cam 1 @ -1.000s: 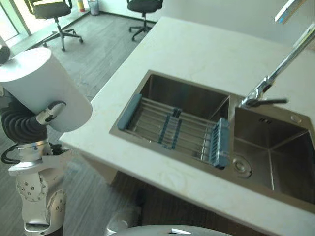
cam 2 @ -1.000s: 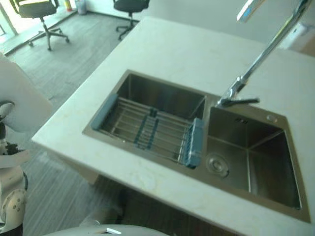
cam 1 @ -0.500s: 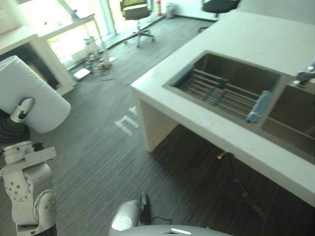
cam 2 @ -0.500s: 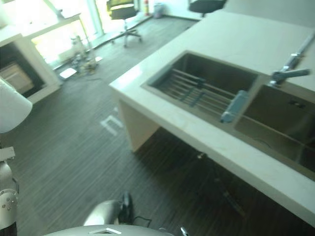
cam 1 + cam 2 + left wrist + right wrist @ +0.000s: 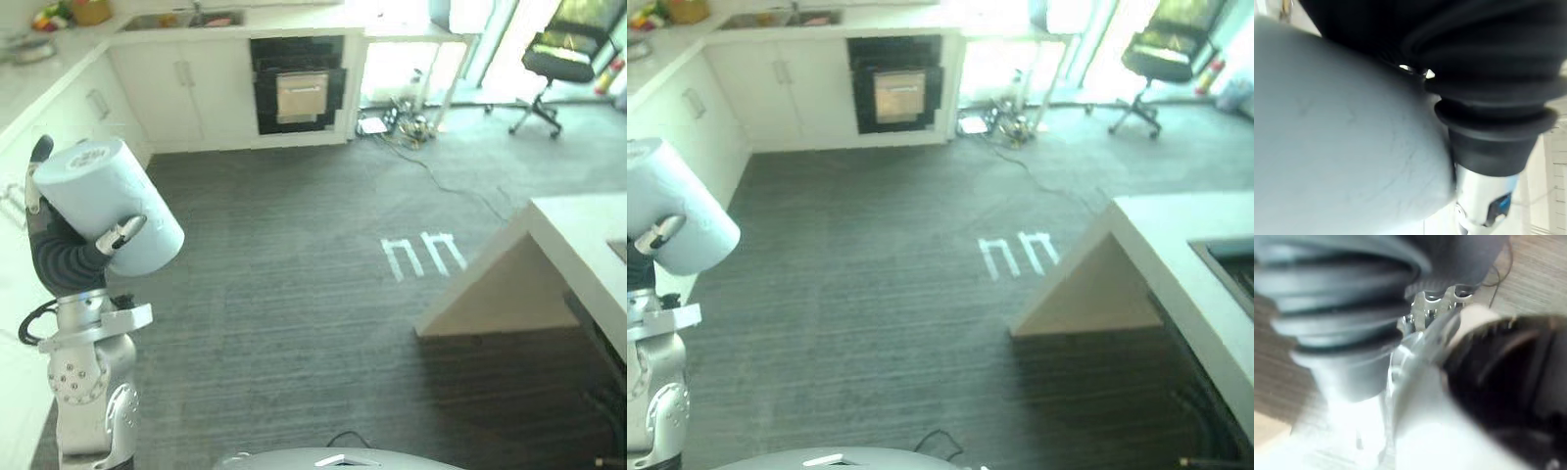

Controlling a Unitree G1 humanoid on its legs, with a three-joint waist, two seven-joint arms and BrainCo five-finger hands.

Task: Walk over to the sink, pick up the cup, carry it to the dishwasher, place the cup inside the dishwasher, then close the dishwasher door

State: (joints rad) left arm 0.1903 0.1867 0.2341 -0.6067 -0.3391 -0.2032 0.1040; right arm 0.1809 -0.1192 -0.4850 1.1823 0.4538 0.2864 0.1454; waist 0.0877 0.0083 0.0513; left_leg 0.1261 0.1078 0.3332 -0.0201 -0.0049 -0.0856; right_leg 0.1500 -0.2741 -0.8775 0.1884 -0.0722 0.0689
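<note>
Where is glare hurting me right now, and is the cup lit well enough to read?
Left eye view: window daylight washes out the far floor beside the office chair; the cup in the left hand is evenly lit. Left wrist view: the cup is bright, the hand's cover in shadow.

Head eyes overlook the same floor (image 5: 294, 255); left wrist camera hugs the cup (image 5: 1342, 147).

A: How many cups?
B: One pale blue cylindrical cup (image 5: 110, 211).
A: What else?
B: One black swivel office chair (image 5: 566, 61), one black built-in appliance (image 5: 299, 86), two white tape marks (image 5: 424, 253).
</note>
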